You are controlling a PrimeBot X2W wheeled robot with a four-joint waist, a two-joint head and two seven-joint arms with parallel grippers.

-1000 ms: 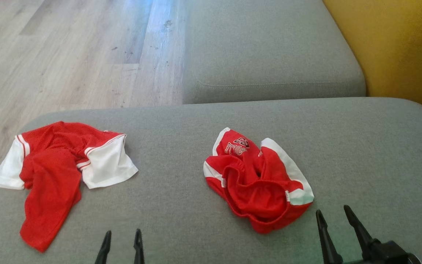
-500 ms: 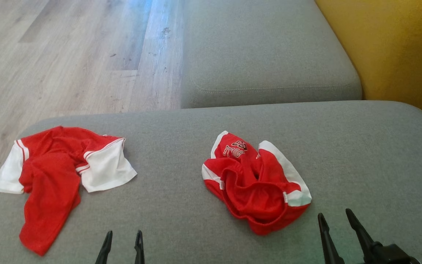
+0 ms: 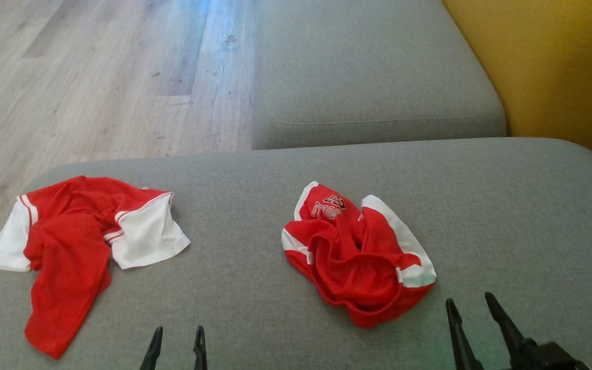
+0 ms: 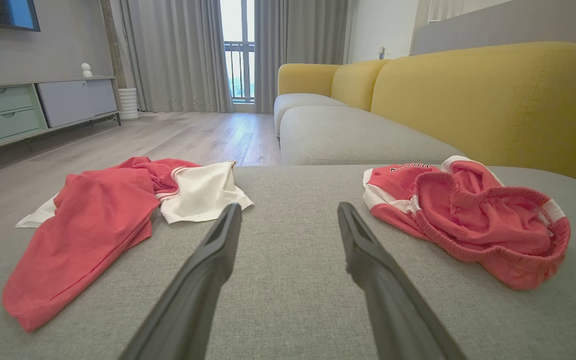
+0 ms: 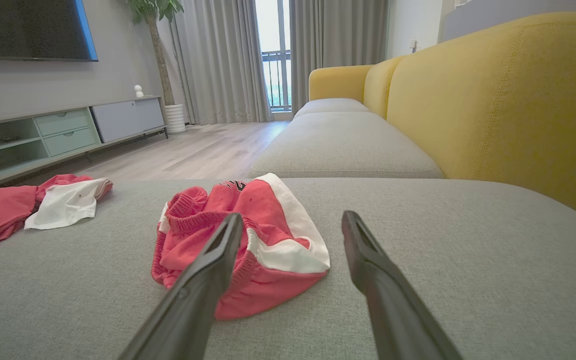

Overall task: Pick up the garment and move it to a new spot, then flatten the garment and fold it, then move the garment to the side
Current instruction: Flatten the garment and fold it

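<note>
A crumpled red garment with white side bands and an elastic waist point(image 3: 357, 257) lies in the middle of the grey cushion point(image 3: 255, 216). A second red garment with white sleeves point(image 3: 70, 241) is spread loosely near the cushion's left edge. My left gripper point(image 3: 179, 330) stands open at the bottom edge, between the two garments and touching neither. In the left wrist view my left gripper point(image 4: 288, 207) has the sleeved garment point(image 4: 98, 225) to its left and the banded one point(image 4: 468, 220) to its right. My right gripper point(image 3: 469, 299) is open just right of the banded garment. In the right wrist view my right gripper point(image 5: 292, 216) points at the banded garment's point(image 5: 273, 220) right end.
A second grey seat cushion point(image 3: 373, 77) lies beyond the first. A yellow backrest point(image 3: 558, 67) runs along the right. Wooden floor point(image 3: 95, 77) drops off past the cushion's left and far edges. A low cabinet point(image 5: 68, 130) stands against the left wall.
The whole head picture has shifted a little, so the camera moved. My left gripper's fingertips sit slightly further right and lower in that view. Both garments lie as before.
</note>
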